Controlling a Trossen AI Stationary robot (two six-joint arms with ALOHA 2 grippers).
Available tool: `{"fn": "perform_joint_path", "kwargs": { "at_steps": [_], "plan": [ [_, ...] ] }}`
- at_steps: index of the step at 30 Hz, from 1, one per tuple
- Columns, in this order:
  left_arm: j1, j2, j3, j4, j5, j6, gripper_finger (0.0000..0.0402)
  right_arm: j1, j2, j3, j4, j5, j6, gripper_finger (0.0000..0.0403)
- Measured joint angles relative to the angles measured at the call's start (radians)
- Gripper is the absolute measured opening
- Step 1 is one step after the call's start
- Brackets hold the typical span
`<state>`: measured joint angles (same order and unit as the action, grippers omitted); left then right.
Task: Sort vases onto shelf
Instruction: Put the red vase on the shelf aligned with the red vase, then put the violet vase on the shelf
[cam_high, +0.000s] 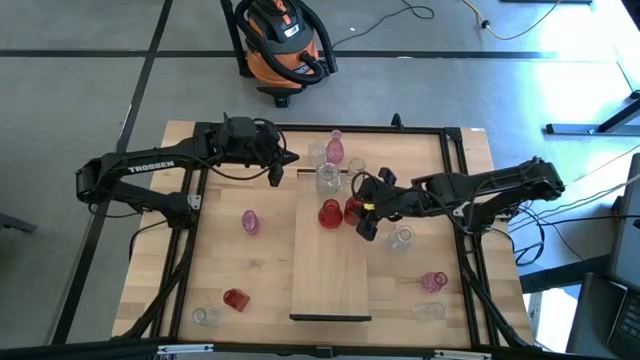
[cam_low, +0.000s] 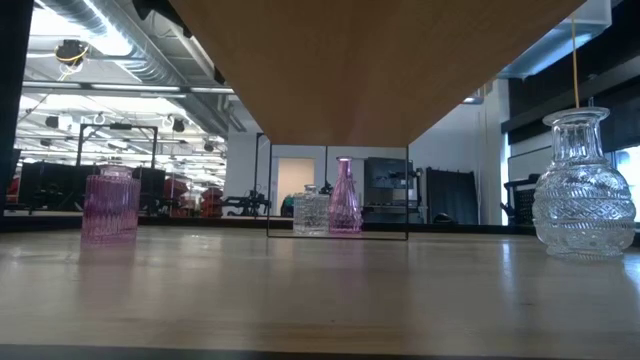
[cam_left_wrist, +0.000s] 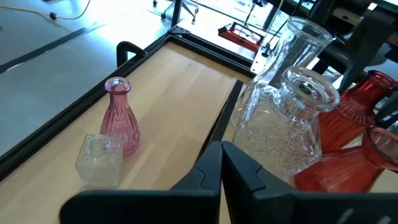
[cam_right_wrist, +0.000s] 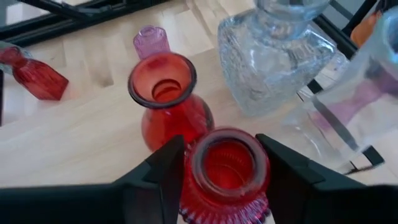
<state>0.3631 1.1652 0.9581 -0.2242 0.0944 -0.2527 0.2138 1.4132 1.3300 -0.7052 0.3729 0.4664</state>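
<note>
Two deep red vases stand close together on the far end of the shelf (cam_high: 331, 262), just below the centre of the high view: one red vase (cam_high: 329, 213) on the left, a second red vase (cam_right_wrist: 225, 167) right beside it on the right. The right gripper (cam_right_wrist: 217, 168) reaches in from the right of the frame and has its dark fingers on either side of that second vase's neck; the right wrist view shows slim gaps between fingers and glass, so the jaws look spread rather than pinching. Just beyond on the shelf stands a clear cut-glass vase (cam_high: 327, 177). The left gripper (cam_left_wrist: 222, 163), in the upper middle of the high view, has its fingers pressed together and holds nothing. Past the shelf's far end stand a tall pink vase (cam_high: 335, 146) and a small clear square vase (cam_left_wrist: 99, 160). Other vases are scattered over the table (cam_high: 270, 290), among them a pink one (cam_high: 250, 222) left of the shelf and a red one (cam_high: 234, 299) at lower left.
</note>
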Motion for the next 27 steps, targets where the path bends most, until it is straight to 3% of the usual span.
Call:
{"fn": "perform_joint_path", "kwargs": {
  "at_steps": [18,27],
  "plan": [
    [0.000,0.000,0.000,-0.001,0.000,0.001,0.0000,0.001,-0.018,0.001,0.011,0.055,-0.001,0.0179],
    [0.000,0.000,0.000,0.000,-0.001,0.002,0.0000,0.002,-0.055,0.063,0.010,0.114,-0.006,0.0179]
  ]
}}
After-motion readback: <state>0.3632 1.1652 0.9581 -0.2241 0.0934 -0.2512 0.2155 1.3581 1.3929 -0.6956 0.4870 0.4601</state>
